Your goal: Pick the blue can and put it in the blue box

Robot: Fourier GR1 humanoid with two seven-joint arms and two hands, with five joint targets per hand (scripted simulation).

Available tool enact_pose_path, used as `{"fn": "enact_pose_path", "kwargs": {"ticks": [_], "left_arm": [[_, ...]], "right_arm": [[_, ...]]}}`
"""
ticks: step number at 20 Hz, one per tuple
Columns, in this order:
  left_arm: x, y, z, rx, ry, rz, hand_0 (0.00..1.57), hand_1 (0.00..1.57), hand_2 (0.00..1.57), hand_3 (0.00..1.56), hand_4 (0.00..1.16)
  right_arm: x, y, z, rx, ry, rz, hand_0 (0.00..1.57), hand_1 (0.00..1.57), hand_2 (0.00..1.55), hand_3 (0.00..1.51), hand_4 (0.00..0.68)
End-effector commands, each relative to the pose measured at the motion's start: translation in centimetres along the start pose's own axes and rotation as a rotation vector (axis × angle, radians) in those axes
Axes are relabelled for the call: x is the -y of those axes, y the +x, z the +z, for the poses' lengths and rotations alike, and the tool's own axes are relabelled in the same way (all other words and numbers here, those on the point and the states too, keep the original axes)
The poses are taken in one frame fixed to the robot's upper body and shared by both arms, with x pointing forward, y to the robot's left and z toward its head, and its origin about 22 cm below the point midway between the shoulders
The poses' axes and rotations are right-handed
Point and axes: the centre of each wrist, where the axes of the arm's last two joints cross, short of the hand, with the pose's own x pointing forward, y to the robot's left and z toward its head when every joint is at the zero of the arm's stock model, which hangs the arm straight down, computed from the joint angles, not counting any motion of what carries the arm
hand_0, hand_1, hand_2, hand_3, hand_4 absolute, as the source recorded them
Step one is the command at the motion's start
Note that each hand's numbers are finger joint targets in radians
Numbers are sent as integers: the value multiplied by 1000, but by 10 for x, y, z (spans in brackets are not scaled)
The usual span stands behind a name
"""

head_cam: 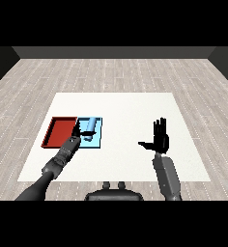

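Note:
The blue can [92, 125] lies tipped over in the light blue tray [97, 143], about in its middle. My left hand [76, 131] is at the can's left side, above the border between the two trays, with its fingers pointing away from me beside the can and only its thumb reaching across it. My right hand [160, 138] hovers over the table's right half, far from both trays, fingers straight and pointing away from me, thumb spread to the left, holding nothing.
The red tray [58, 132] lies right beside the blue tray on its left, with nothing in it. The white table [125, 111] stretches bare between the trays and my right hand. A wooden floor surrounds the table.

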Motion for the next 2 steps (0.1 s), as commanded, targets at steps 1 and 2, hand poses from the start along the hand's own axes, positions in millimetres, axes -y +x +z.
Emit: {"fn": "enact_pose_path", "kwargs": {"ticks": [1, 2], "left_arm": [[-26, 16, -11, 210, 14, 116, 0, 0, 0, 0, 0], [-4, 20, -3, 221, 35, 137, 0, 0, 0, 0, 0]], "right_arm": [[-1, -4, 4, -11, 34, 23, 0, 0, 0, 0, 0], [11, -4, 0, -1, 46, 27, 0, 0, 0, 0, 0]]}}
